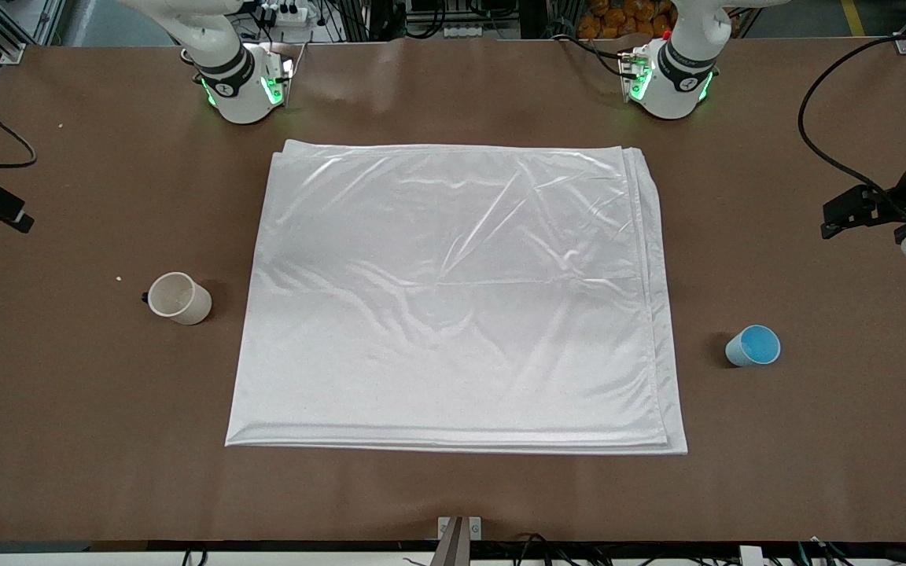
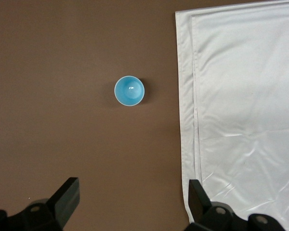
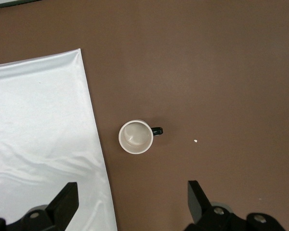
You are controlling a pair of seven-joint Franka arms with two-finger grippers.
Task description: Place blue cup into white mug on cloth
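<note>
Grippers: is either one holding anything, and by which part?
Nothing is held. Left gripper open above the blue cup; right gripper open above the mug.

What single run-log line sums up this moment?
stage: not started | light blue handleless cup: on table, left arm's end | off-white mug with black handle: on table, right arm's end | folded white cloth: between them | both end effectors: open

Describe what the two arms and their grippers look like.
Both arms are white with black joint bands and green lights glowing at their bases. The left gripper and right gripper have black, blocky fingers on black bodies with silver screws. Black cables run beside the bases.
</note>
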